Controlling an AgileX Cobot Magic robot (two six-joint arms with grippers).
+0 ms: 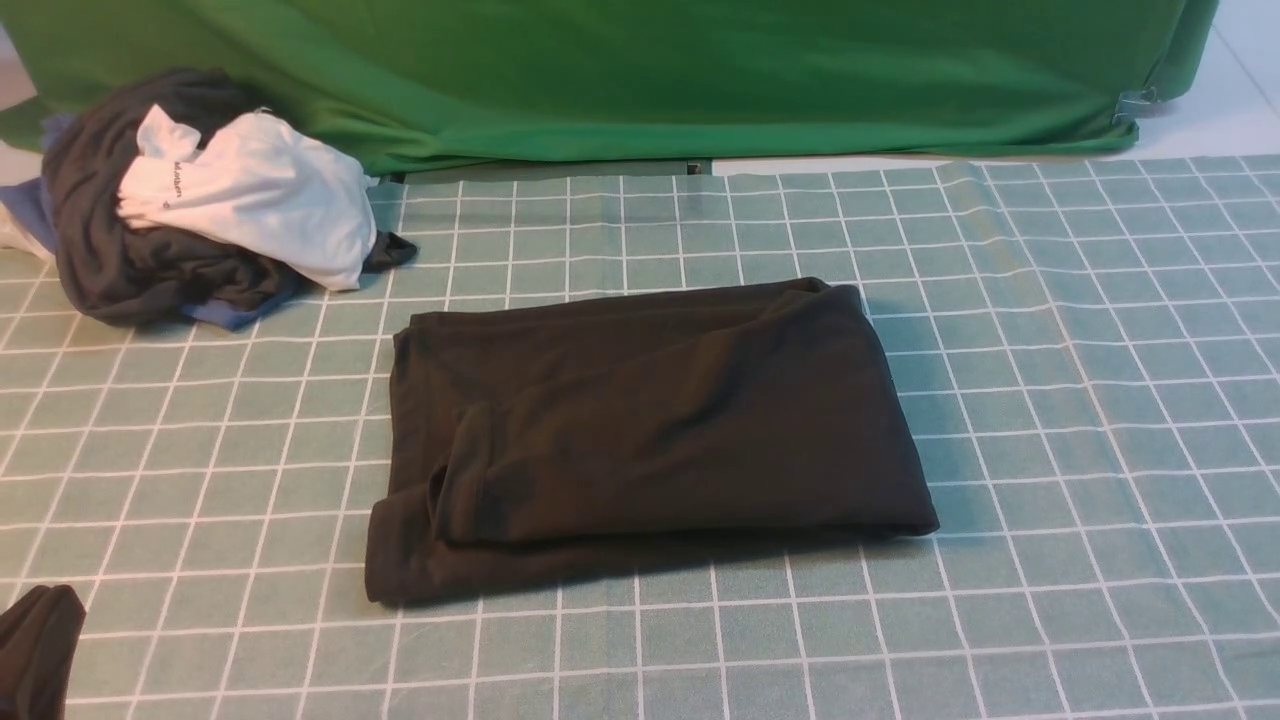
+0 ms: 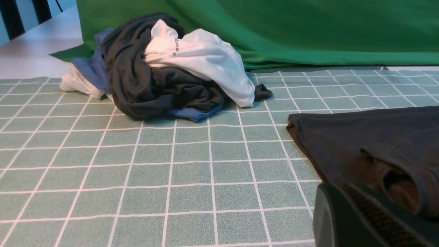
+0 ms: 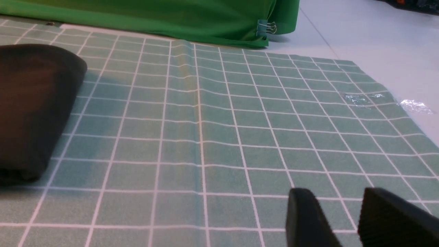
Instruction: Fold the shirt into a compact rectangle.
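Observation:
The black shirt [image 1: 640, 430] lies in the middle of the checked cloth, folded into a rough rectangle with a sleeve cuff [image 1: 470, 490] showing on top near its left end. In the left wrist view the shirt [image 2: 360, 144] is just beyond my left gripper [image 2: 343, 192], whose jaws are pressed together with nothing between them. That gripper [image 1: 35, 650] shows at the front view's bottom left corner, apart from the shirt. My right gripper [image 3: 337, 202] stands open over bare cloth, well to the right of the shirt's rounded fold [image 3: 31, 109]. It is out of the front view.
A pile of garments sits at the back left: a white shirt [image 1: 260, 200] on a dark grey one [image 1: 110, 250] with blue cloth. A green backdrop [image 1: 640, 70] hangs along the back. The checked cloth's right edge [image 3: 404, 113] meets bare white table.

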